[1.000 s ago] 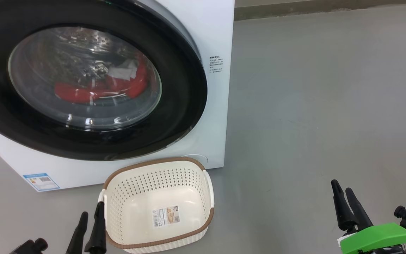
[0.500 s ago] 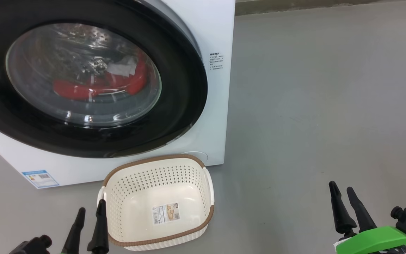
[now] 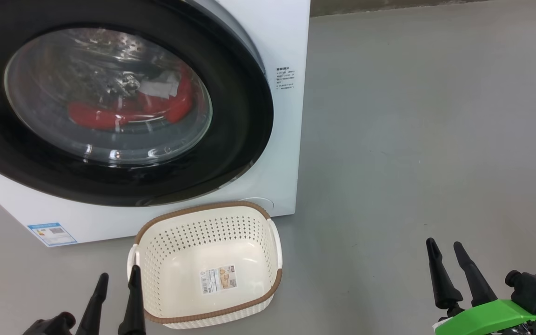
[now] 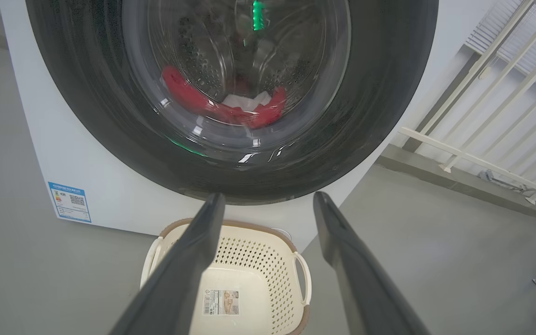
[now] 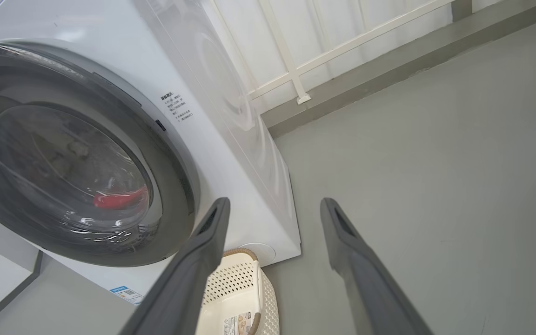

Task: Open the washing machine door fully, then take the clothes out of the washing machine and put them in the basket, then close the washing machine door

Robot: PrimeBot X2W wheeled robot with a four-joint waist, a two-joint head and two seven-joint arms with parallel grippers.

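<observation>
The left pincer [image 3: 118, 272] hung spread wide and empty beside the basket [image 3: 203, 208], which sat on the floor just before the washing machine [image 3: 286, 42]. Its shut door [image 3: 237, 93] ran off frame, with red clothes [image 3: 105, 116] blurred behind the glass. The left wrist view added a white railing [image 4: 482, 93]. The right pincer [image 3: 444, 243] gaped, holding nothing.

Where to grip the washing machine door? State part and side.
Likely the black rim of the washing machine door, at its right edge, from the right with the right tool: a grey recess behind the rim there leaves a lip to hook.
</observation>
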